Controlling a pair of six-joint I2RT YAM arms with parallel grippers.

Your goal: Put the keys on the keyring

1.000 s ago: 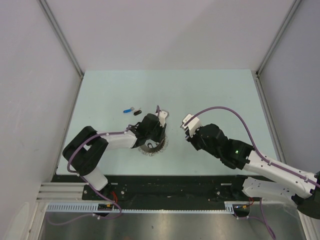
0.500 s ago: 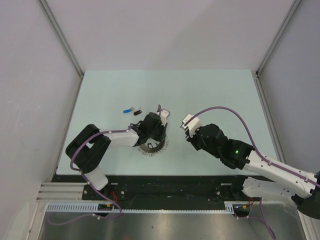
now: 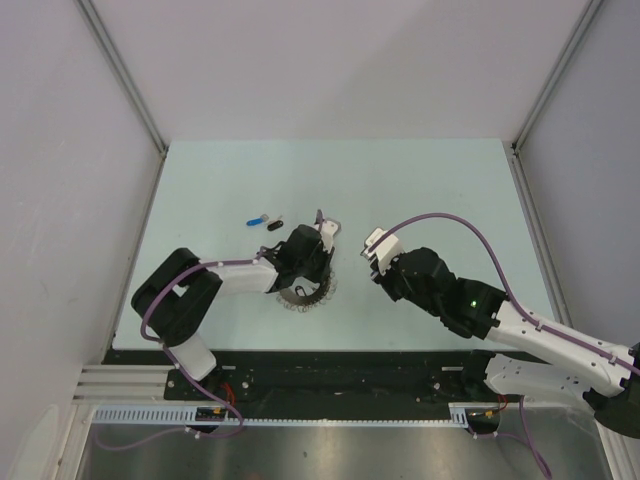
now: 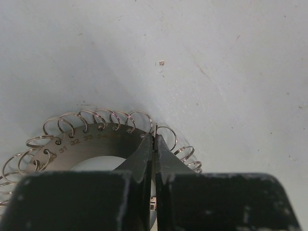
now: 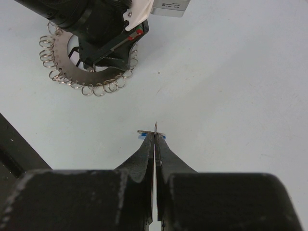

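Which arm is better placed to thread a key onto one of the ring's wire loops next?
Right. The right fingers are shut on a small blue-headed metal key, facing the large flat silver ring fringed with wire loops. The left fingers are shut at that ring's rim, probably steadying it.

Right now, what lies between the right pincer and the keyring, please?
Only bare table, from the right pincer gripping a blue key to the keyring; right wrist view.

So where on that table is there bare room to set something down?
The whole far strip of the table, from the back wall down to the loose keys, is bare, as is the far right corner. Crowded: the near middle, where the left gripper pinches the keyring and the right gripper holds a key.
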